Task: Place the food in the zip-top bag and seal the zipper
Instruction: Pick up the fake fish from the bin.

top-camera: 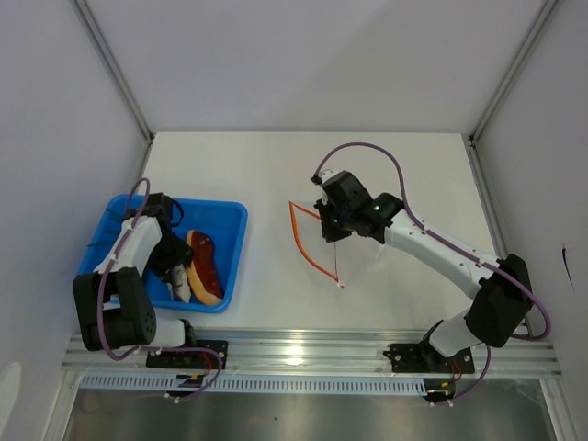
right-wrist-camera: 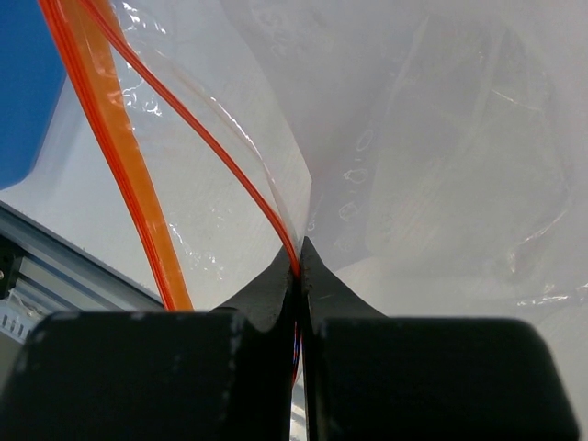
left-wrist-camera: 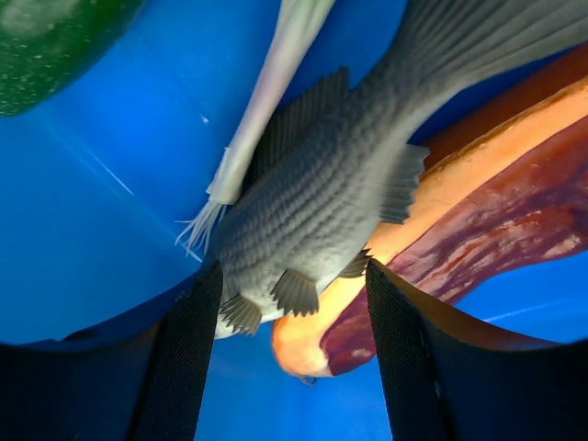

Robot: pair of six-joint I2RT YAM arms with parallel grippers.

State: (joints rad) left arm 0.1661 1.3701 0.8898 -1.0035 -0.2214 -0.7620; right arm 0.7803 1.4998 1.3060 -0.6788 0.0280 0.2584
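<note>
In the blue tray (top-camera: 235, 241) lie a dark-red meat slab (top-camera: 206, 266) with an orange rim and a grey toy fish (top-camera: 182, 283). My left gripper (top-camera: 175, 265) reaches down into the tray. In the left wrist view it (left-wrist-camera: 292, 276) stands open, its fingers astride the fish's (left-wrist-camera: 312, 193) lower end and the tip of the meat slab (left-wrist-camera: 478, 220). A pale stalk (left-wrist-camera: 266, 101) with white roots lies behind the fish. My right gripper (top-camera: 329, 220) is shut on one lip of the zip-top bag's (top-camera: 317, 241) red-orange zipper (right-wrist-camera: 220, 156) and holds it up; the other lip (right-wrist-camera: 119, 156) hangs apart.
A dark-green piece (left-wrist-camera: 46, 37) shows at the top left corner of the left wrist view. The tray (right-wrist-camera: 23, 92) lies left of the bag. White walls enclose the table on three sides, and a metal rail (top-camera: 303, 354) runs along the near edge.
</note>
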